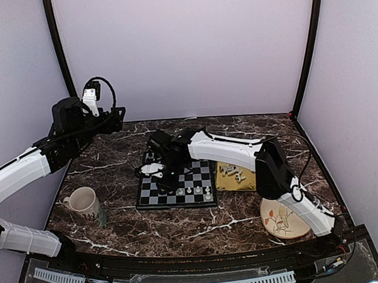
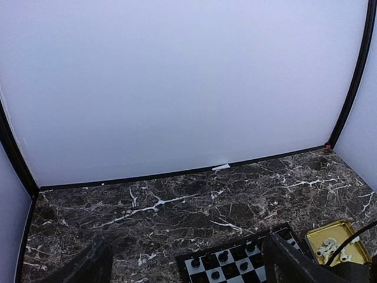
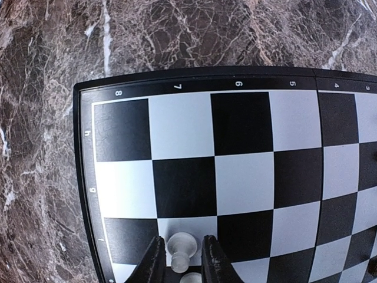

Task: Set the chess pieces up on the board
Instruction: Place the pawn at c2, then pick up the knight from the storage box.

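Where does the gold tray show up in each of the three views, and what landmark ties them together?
Top external: gold tray right of centre, just beside the chessboard.
Left wrist: bottom right corner, white chess pieces inside.
Right wrist: not in view.
Shared landmark: the chessboard, visible in all three.

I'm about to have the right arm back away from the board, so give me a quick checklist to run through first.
1. White piece upright on a light square: ok.
2. Right gripper clear of that piece: cannot tell; its fingers flank it closely.
3. Second white piece just nearer the gripper, safe from a knock: cannot tell, mostly hidden.
4. Left gripper open, empty, away from the board: ok.
5. More white pieces waiting in the gold tray: ok.
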`<action>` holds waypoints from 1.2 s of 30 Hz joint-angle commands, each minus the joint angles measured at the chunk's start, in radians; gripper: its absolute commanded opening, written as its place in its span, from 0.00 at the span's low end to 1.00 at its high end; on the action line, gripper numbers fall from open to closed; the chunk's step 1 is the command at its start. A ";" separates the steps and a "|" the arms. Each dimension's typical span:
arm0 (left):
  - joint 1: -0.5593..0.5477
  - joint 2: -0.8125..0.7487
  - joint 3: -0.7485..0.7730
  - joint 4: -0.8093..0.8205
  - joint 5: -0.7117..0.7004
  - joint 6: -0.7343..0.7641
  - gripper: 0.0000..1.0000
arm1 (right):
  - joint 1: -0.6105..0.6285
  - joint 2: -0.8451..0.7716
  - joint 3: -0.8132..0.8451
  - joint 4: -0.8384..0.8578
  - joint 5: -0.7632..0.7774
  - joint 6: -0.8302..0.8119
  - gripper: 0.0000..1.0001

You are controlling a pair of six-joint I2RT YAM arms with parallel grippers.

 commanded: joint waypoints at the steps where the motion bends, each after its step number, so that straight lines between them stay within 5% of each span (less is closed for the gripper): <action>1: 0.008 -0.004 0.000 0.011 0.014 -0.006 0.91 | 0.011 0.019 0.031 0.004 0.005 0.012 0.25; 11: 0.007 0.005 0.001 0.007 0.019 0.001 0.91 | -0.012 -0.127 -0.004 0.026 -0.016 0.027 0.34; 24: 0.008 0.089 0.029 -0.013 0.177 0.032 0.88 | -0.249 -0.625 -0.646 0.204 -0.027 0.006 0.34; 36: 0.007 0.161 0.068 -0.052 0.303 0.020 0.85 | -0.508 -0.698 -0.896 0.122 0.263 -0.106 0.27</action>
